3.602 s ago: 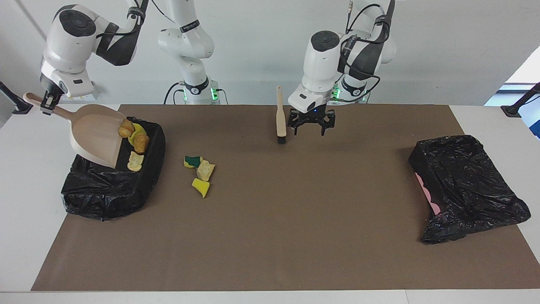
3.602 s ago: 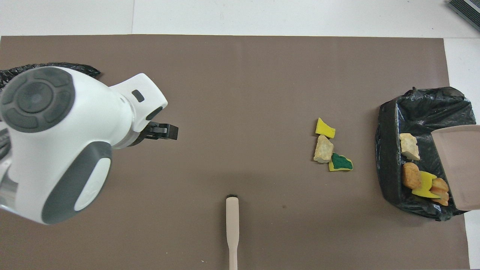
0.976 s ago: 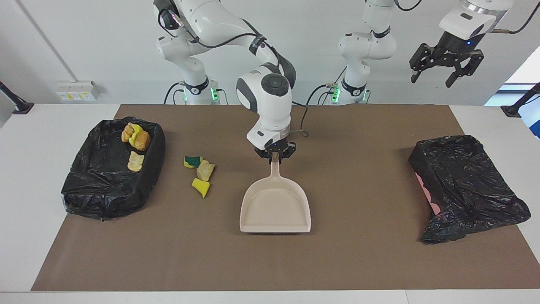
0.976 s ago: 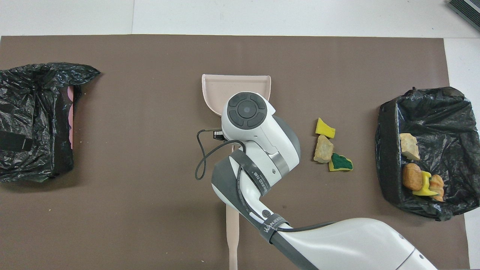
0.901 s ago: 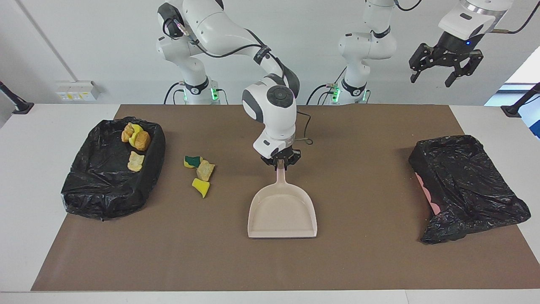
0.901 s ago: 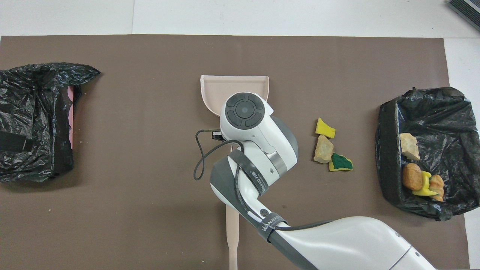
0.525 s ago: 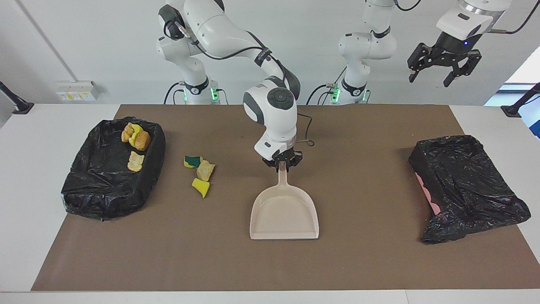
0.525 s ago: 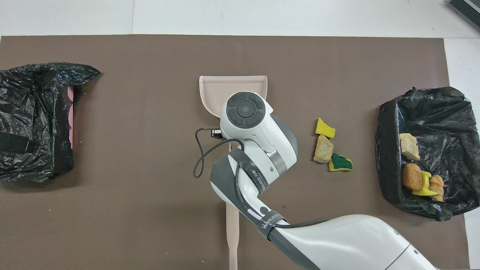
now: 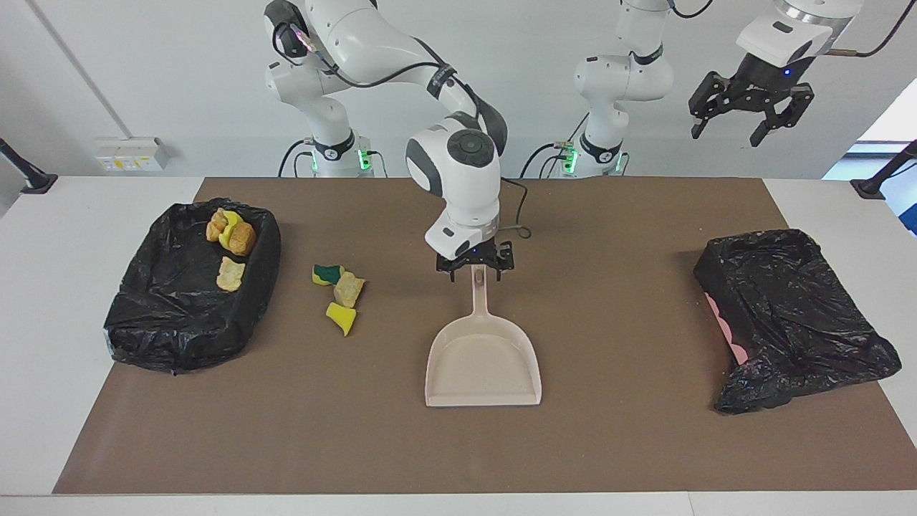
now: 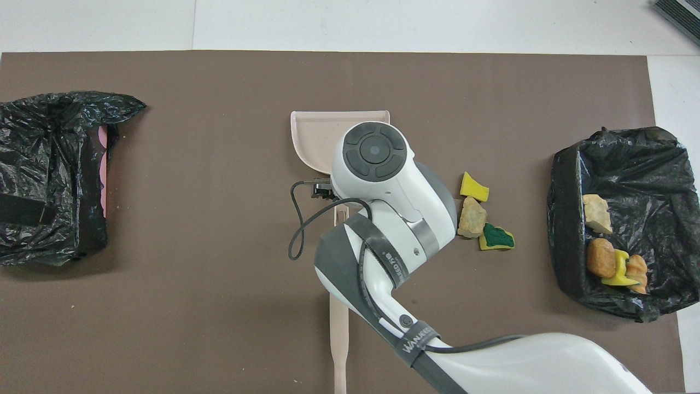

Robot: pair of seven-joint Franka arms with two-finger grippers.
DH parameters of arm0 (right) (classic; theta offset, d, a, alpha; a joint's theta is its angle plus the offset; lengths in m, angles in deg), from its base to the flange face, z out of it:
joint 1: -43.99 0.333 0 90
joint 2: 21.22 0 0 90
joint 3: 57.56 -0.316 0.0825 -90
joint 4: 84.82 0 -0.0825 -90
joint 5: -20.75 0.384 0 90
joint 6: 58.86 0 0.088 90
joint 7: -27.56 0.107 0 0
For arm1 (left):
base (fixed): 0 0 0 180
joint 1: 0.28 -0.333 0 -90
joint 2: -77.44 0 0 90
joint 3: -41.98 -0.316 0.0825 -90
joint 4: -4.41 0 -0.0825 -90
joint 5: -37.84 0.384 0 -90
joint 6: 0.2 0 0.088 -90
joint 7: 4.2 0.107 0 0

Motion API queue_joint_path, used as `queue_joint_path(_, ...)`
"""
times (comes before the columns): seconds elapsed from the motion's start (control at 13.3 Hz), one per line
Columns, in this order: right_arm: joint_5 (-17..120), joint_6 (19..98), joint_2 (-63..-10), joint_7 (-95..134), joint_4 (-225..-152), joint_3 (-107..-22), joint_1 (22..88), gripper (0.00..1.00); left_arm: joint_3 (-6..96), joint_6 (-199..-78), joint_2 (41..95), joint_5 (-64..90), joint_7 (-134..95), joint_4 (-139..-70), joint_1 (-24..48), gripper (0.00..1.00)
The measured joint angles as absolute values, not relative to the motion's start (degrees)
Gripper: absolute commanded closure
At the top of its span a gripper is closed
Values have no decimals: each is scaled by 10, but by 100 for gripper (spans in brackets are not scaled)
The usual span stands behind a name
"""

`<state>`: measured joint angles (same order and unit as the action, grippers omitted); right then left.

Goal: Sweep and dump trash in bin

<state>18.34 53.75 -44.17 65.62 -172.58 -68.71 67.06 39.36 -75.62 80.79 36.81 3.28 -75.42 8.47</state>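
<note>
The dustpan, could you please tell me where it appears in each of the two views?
Facing view: dustpan at centre, handle pointing up toward the robots.
Overhead view: its pan shows at upper centre; the right arm covers the rest.
Shared landmark: the three loose scraps beside it.

A mat [image 9: 616,444] is spread over the desk [image 9: 43,344]. At the middle left of the facing view a bin [image 9: 143,322] is set on the mat, with trash [image 9: 229,233] lying in its end nearer to the robots. Three loose scraps [image 9: 340,290] are placed just beside the bin, toward the centre. At the frame's centre a dustpan [image 9: 483,365] lies flat, handle toward the robots, with the right tool [image 9: 474,271] over the handle's end. At the bottom centre of the overhead view a brush [image 10: 339,339] is laid. At the facing view's middle right a bagged box [image 9: 788,315] is found, and at its upper right the left tool [image 9: 745,115] is raised.
</note>
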Motion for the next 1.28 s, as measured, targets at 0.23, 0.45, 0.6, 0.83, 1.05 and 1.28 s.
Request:
queue_joint_path(0.23, 221, 448, -375, 636, -1727, -687, 632, 0, 396, -757, 808, 368, 33, -754, 85, 0)
queue_joint_path(0.45, 232, 392, -320, 642, -1758, -690, 641, 0, 397, -770, 808, 368, 33, -755, 85, 0)
queue_joint_path(0.6, 245, 391, -281, 668, -1816, -692, 675, 0, 401, -800, 805, 368, 34, -766, 93, 0)
queue_joint_path(0.83, 293, 420, -213, 694, -1922, -694, 729, 0, 404, -840, 795, 368, 34, -786, 115, 0)
queue_joint_path(1.05, 314, 455, -140, 727, -2025, -695, 773, 0, 405, -902, 781, 368, 24, -820, 146, 0)
queue_joint_path(1.28, 333, 541, -113, 779, -2111, -695, 823, 0, 405, -962, 752, 368, -30, -846, 189, 0)
